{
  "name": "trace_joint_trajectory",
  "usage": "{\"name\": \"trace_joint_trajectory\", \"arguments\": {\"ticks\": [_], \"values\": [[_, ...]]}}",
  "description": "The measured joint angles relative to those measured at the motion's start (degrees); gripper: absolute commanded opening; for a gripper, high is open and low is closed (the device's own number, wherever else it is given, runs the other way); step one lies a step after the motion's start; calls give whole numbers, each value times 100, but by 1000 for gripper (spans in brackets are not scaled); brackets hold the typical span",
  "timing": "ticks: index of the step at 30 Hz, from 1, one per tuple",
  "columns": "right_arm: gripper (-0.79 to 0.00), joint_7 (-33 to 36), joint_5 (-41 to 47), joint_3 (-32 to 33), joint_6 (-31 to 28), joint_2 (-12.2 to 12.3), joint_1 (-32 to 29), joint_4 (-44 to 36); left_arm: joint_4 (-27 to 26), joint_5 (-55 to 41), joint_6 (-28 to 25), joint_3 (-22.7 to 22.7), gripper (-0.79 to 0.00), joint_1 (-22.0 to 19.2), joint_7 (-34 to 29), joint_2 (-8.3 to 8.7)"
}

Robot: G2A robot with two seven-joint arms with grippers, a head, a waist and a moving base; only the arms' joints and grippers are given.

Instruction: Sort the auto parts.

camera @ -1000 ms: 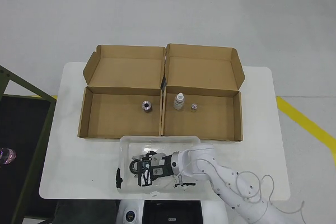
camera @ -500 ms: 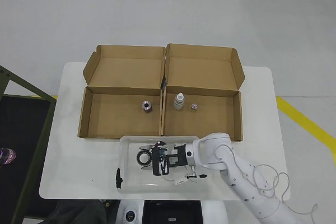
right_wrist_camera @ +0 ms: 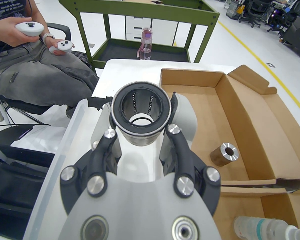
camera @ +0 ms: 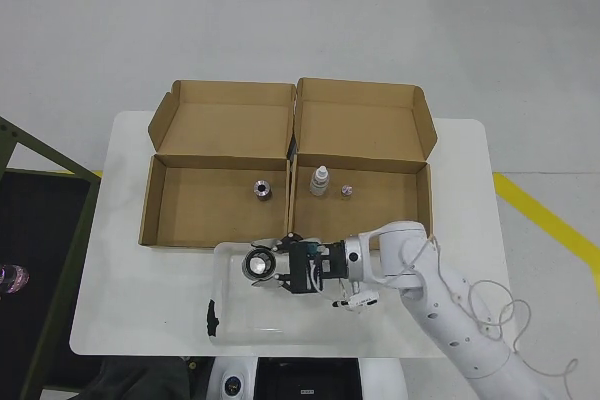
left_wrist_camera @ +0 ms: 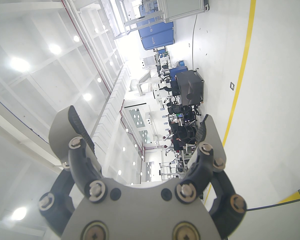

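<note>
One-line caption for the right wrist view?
Right gripper holds a cylindrical bearing next to a cardboard box containing a metal bushing.

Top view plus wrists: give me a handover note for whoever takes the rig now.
Right gripper: shut on a bearing, held over the bin's far rim, near the left box.
Left gripper: open, empty, pointing into the room.
Done: a bushing lies in the left box; a bottle and a small part in the right box.
Left: box the bearing; a black piece sits at the bin's edge.
</note>
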Motion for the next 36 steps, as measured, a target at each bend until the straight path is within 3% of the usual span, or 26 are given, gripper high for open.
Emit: {"name": "trace_joint_trajectory", "arguments": {"ticks": [14, 23, 36], "values": [[-785, -447, 467, 383, 101, 92, -157, -202, 0, 0, 0, 0, 0, 0, 0, 0], [-785, -838, 653, 479, 640, 89, -273, -30, 0, 0, 0, 0, 0, 0, 0, 0], [-785, -577, 585, 185, 1098, -9, 379, 639, 0, 0, 0, 0, 0, 0, 0, 0]]}}
